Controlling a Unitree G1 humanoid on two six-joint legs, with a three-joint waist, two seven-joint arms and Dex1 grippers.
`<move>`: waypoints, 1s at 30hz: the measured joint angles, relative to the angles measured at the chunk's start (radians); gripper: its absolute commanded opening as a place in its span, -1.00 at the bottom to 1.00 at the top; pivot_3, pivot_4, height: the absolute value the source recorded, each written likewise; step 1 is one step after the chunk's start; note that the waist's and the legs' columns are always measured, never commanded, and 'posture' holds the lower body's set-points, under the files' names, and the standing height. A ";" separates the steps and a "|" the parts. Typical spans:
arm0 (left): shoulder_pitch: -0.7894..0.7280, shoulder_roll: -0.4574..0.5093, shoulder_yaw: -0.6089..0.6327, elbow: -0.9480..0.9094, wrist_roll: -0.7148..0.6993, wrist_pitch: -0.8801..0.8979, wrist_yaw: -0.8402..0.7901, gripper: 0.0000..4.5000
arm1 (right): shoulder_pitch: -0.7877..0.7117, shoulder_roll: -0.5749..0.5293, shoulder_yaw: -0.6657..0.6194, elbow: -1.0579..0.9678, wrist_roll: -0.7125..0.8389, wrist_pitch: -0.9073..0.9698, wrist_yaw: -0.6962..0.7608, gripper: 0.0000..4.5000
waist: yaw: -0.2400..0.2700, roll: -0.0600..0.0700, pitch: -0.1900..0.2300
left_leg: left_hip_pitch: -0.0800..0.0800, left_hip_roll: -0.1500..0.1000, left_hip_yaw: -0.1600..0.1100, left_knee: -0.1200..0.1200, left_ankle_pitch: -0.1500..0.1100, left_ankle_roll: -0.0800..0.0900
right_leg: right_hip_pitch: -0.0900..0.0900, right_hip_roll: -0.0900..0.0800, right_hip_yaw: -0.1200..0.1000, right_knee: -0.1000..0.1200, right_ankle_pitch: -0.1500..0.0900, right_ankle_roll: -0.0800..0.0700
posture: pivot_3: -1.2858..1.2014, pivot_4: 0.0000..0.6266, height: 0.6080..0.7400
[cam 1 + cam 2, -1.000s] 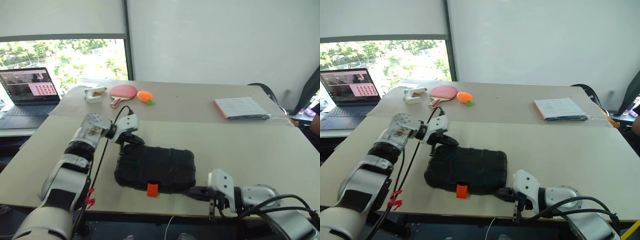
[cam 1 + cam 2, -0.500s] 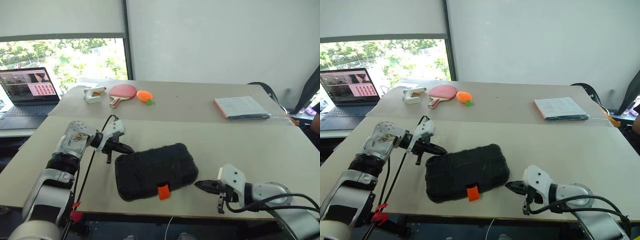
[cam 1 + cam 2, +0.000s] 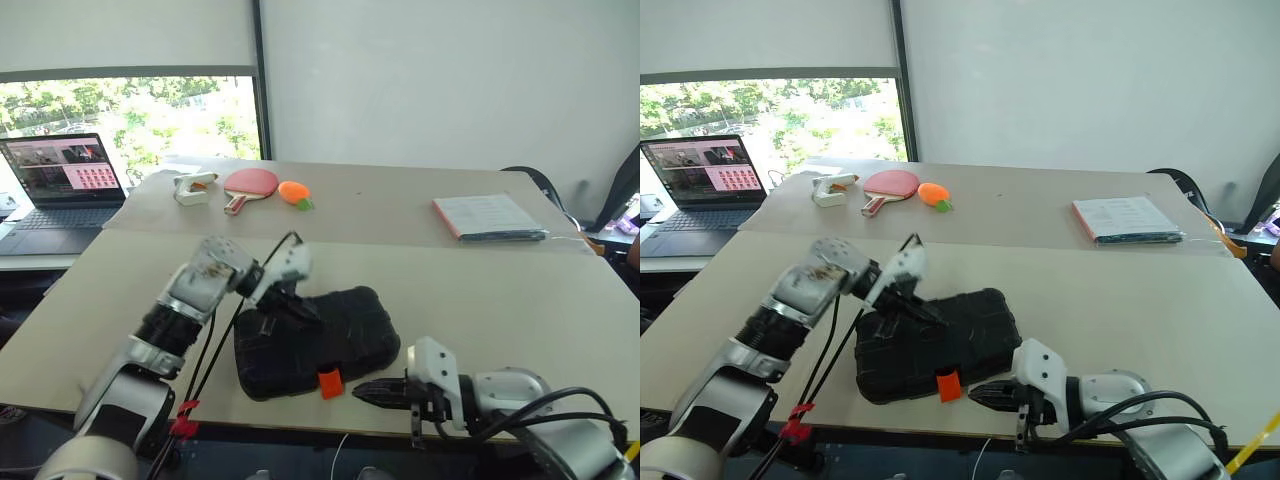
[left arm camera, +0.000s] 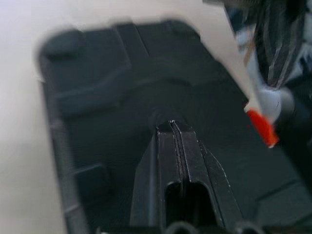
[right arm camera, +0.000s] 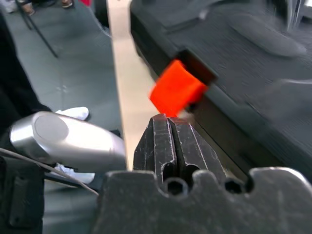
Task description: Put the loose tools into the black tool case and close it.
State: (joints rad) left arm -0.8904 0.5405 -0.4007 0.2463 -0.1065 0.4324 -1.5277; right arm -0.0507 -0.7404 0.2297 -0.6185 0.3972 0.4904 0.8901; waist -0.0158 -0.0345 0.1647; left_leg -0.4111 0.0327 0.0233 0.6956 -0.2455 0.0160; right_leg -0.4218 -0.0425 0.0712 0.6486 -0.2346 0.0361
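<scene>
Case first: the black tool case (image 3: 318, 338) lies shut on the near table (image 3: 520, 300), close to its front edge and skewed, its orange latch (image 3: 329, 383) on the side facing me. I see my left gripper (image 3: 300, 307) over the lid's left half, fingers pressed together with nothing between them; through the left wrist camera the closed tips sit right at the ribbed lid, though I can't tell if they actually touch. My right gripper (image 3: 362, 392) lies low at the table's front edge, just right of the latch, pointing at it, fingers (image 5: 168, 141) likewise shut and empty. In the right wrist view the latch sticks out from the case's front wall just beyond those tips, a sliver of gap between them.

Farther out, on the rear table (image 3: 400, 200), I see a red paddle (image 3: 247, 184) beside a small orange object (image 3: 292, 192) and a pale tool (image 3: 190, 186). A stack of papers (image 3: 488, 216) lies toward the right end. An open laptop (image 3: 62, 190) sits at far left by the window.
</scene>
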 measured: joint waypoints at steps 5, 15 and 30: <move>-0.009 -0.021 -0.033 0.002 0.050 -0.081 0.047 -1.00 | -0.047 0.044 0.076 0.026 -0.047 0.005 -0.022 -1.00 | 0.007 0.002 -0.001 | 0.004 -0.001 0.000 0.000 0.000 0.000 | 0.004 -0.001 0.000 0.000 0.000 0.001 | 0.03 -0.52 0.96; -0.005 -0.035 -0.038 0.007 0.072 -0.087 0.076 -1.00 | -0.099 0.102 0.131 0.082 -0.110 0.014 -0.043 -1.00 | 0.003 0.001 -0.009 | 0.009 0.000 0.001 0.001 0.000 0.000 | 0.009 0.000 0.000 0.000 -0.002 0.004 | 0.03 -0.52 0.96; 0.003 -0.056 -0.044 0.007 0.077 -0.077 0.100 -1.00 | -0.092 0.188 0.158 0.175 -0.248 -0.069 -0.104 -1.00 | -0.001 0.000 -0.010 | 0.018 0.000 0.001 -0.001 0.000 0.000 | 0.017 0.000 0.001 -0.001 -0.006 0.007 | 0.03 -0.52 0.96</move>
State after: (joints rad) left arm -0.8873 0.4843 -0.4445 0.2530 -0.0298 0.3552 -1.4282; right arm -0.1422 -0.5520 0.3879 -0.4430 0.1493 0.4213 0.7862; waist -0.0168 -0.0348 0.1550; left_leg -0.3933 0.0331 0.0240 0.6949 -0.2455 0.0159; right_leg -0.4045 -0.0423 0.0720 0.6472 -0.2402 0.0431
